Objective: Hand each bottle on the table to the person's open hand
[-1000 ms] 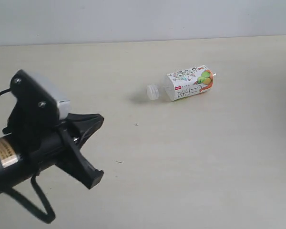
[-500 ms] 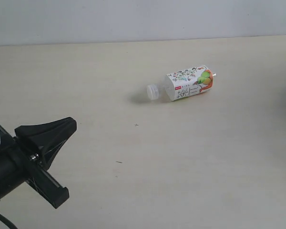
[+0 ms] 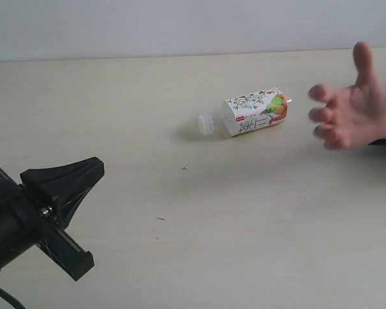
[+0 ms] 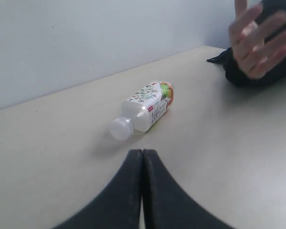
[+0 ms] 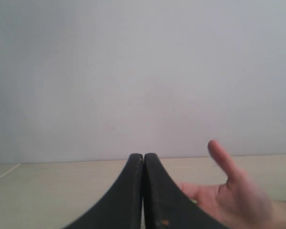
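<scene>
Newly in at right: bare open hand [image 3: 350, 106]. Lying well ahead of black left gripper [image 4: 143, 152], closed tight: clear floral-label plastic bottle [image 3: 251, 114]. Right gripper [image 5: 143, 156] likewise closed.

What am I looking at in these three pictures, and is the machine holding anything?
This is a robot with two arms, each ending in a pincer-like tool. The wide picture comes from a camera off the arms; the black shape at its lower left is the left arm. The other two pictures come from cameras on the wrists, each looking out past its own tool. The left tool and the right tool are both shut and hold nothing. One clear bottle with a floral fruit label lies on its side on the pale table. A person's open hand is held out near the bottle, not touching it.
</scene>
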{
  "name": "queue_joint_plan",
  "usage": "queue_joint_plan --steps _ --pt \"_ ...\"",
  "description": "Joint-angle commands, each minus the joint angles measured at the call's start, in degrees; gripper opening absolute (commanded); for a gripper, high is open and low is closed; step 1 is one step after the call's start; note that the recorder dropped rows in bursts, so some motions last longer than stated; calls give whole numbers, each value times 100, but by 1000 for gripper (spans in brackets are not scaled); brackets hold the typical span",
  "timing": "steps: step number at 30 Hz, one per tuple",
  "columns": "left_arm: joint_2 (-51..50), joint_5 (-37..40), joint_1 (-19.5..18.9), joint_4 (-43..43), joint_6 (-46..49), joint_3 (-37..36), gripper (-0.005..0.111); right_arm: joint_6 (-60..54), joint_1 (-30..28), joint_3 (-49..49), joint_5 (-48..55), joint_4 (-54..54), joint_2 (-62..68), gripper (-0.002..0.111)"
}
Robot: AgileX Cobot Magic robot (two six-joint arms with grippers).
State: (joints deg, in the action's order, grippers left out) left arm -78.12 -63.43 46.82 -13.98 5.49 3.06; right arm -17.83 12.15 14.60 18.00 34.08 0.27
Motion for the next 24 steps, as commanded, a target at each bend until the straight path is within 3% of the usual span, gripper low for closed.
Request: queue_joint_plan --steps 1,12,16,19,24 --pt "-27 -109 -15 35 -38 -24 2 -9 -18 -26 -15 -13 -27 0" --pt "-41 -124 -15 316 -1 46 2 -9 -18 -26 -15 -13 -27 0" --pt "-41 -47 -15 128 106 472 2 -9 -18 -26 -15 -13 -27 0" --pt "-41 1106 -38 -167 418 1385 2 -9 -18 -26 -15 -13 -27 0" --pt "-304 4759 -506 -515 1866 3796 2 -9 -18 -26 -15 -13 -27 0"
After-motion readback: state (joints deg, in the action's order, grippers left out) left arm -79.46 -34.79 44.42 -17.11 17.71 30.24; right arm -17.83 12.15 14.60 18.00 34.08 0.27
